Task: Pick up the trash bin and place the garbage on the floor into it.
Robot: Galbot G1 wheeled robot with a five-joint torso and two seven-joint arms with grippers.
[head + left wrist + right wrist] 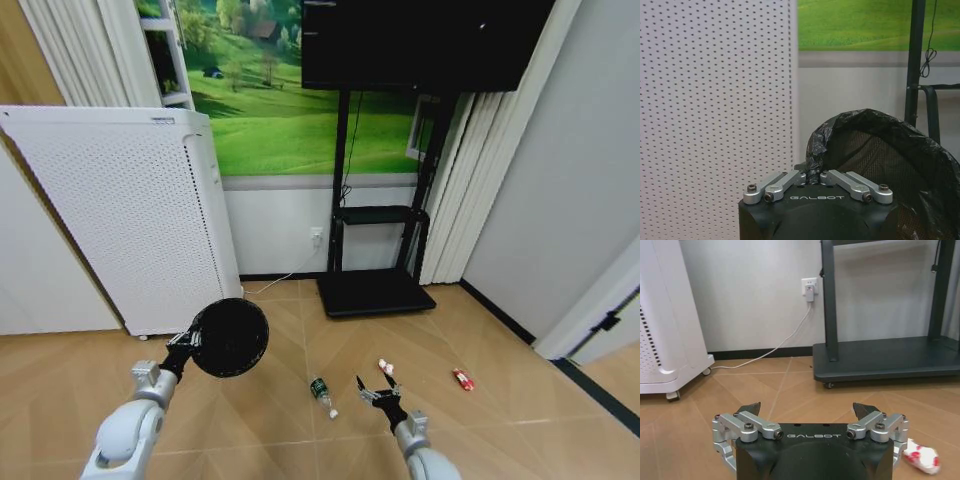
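The left gripper (190, 342) was clamped on the rim of the trash bin (231, 337), its fingers pinched together on the black bag lining at the edge, as the left wrist view showed (814, 176). The bin hung in the air above the floor (300, 430), tipped so its round side faced the head camera, just in front of the white perforated cabinet (120, 220). The right gripper (376, 388) hung low over the floor with its fingers (751, 408) spread wide apart and nothing between them. 3 pieces of garbage lay on the parquet: the clear bottle (322, 396) with green label near the gripper's left, the white-red crumpled wrapper (385, 367) just beyond its fingertips, and the small red packet (462, 379) farther to the right. Behind them stood a black TV stand (375, 290).
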